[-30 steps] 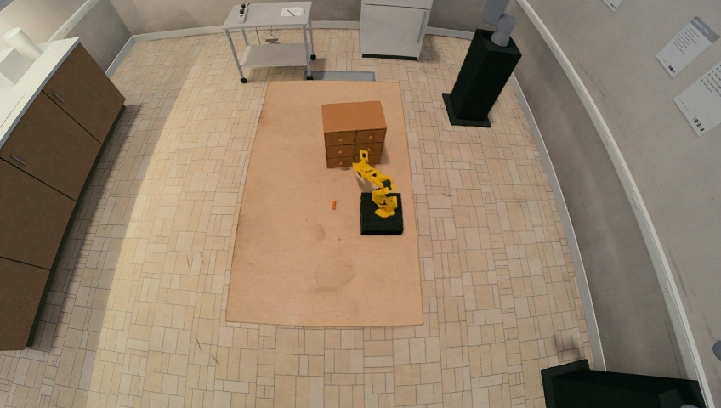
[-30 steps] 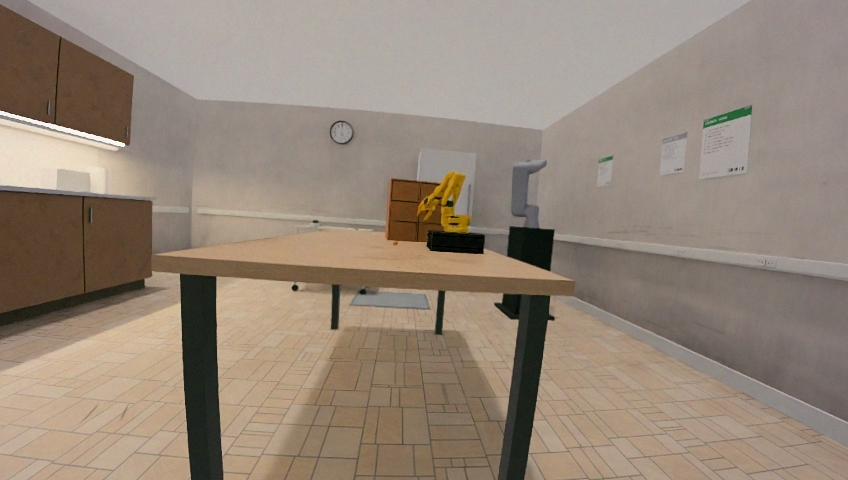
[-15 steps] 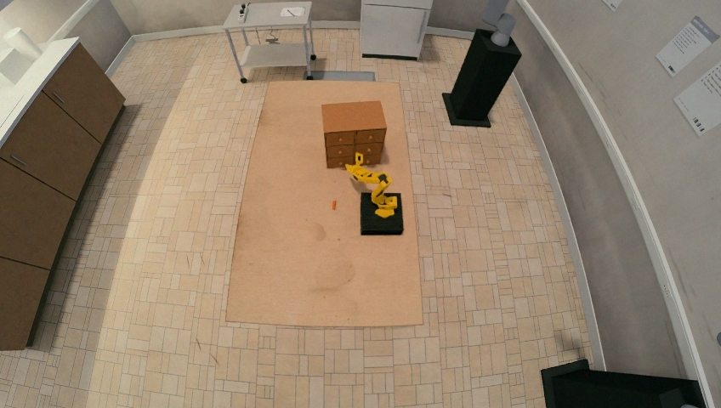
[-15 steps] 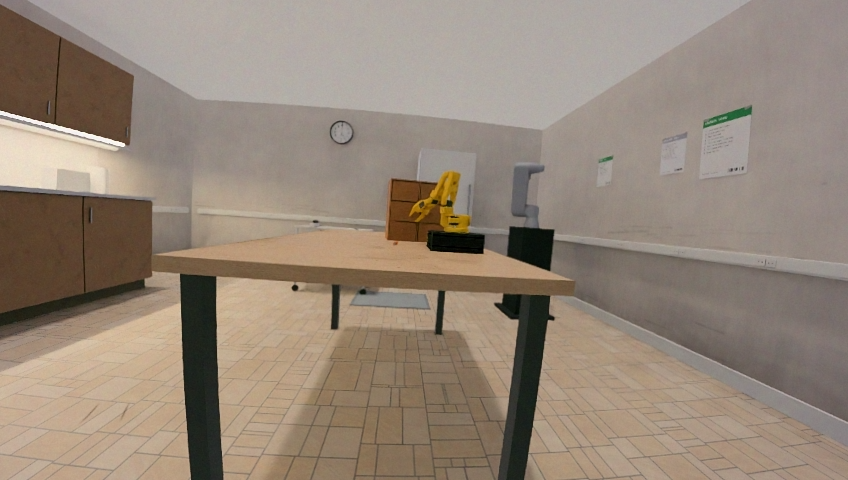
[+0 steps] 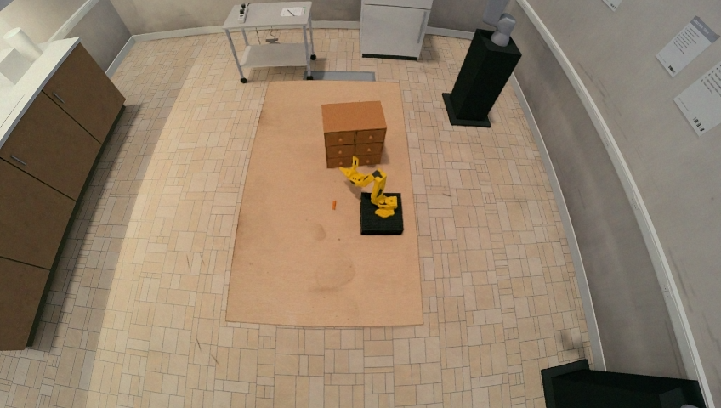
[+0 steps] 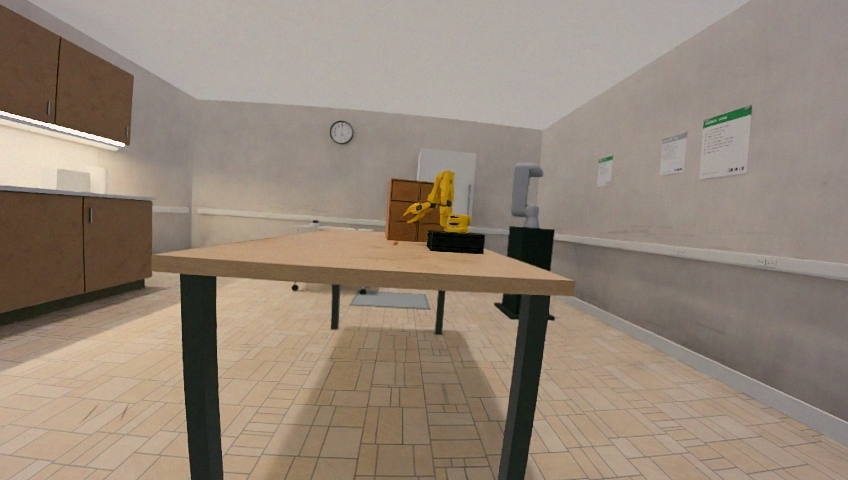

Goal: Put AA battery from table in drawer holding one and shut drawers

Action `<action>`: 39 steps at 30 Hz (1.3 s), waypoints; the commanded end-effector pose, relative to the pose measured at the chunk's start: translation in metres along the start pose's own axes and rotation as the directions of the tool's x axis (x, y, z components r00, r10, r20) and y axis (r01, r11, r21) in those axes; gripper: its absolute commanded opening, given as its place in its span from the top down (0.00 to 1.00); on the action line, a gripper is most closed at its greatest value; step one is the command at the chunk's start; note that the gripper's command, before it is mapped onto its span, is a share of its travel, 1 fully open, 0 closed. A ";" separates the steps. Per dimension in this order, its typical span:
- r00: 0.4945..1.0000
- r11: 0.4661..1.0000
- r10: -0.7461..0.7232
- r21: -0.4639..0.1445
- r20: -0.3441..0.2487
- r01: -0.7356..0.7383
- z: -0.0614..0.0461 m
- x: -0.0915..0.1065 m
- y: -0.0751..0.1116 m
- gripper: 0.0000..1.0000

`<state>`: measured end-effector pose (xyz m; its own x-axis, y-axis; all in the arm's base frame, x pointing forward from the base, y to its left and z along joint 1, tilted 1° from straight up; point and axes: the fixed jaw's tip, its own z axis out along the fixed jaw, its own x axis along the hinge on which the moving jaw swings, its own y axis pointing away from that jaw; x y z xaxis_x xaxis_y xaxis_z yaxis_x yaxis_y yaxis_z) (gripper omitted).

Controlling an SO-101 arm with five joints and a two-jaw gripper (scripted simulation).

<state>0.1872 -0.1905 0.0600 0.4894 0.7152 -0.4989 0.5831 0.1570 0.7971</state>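
Observation:
A small orange AA battery point(image 5: 333, 204) point(image 6: 395, 242) lies on the wooden table point(image 5: 303, 283) point(image 6: 333, 261), left of the arm's black base point(image 5: 381, 224) point(image 6: 455, 241). A brown chest of drawers point(image 5: 353, 116) point(image 6: 402, 205) stands at the back of the table with all its small drawers shut; what they hold is hidden. My yellow gripper point(image 5: 349, 165) point(image 6: 410, 211) hovers just before the chest's lower drawer fronts, above the table. Its jaws stand a little apart with nothing between them. It is well clear of the battery.
A white cart point(image 5: 270, 35) and a white cabinet point(image 5: 394, 25) stand on the floor beyond the table. A black pedestal point(image 5: 480, 76) point(image 6: 526, 261) with a grey arm stands to the right. Brown cupboards point(image 5: 45, 151) line the left wall.

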 end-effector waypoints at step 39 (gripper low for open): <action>0.997 0.998 0.048 0.025 0.064 -0.049 0.043 -0.003 -0.036 0.79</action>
<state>0.1907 -0.2213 0.0194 0.5361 0.6896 -0.4870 0.5935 0.1024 0.7983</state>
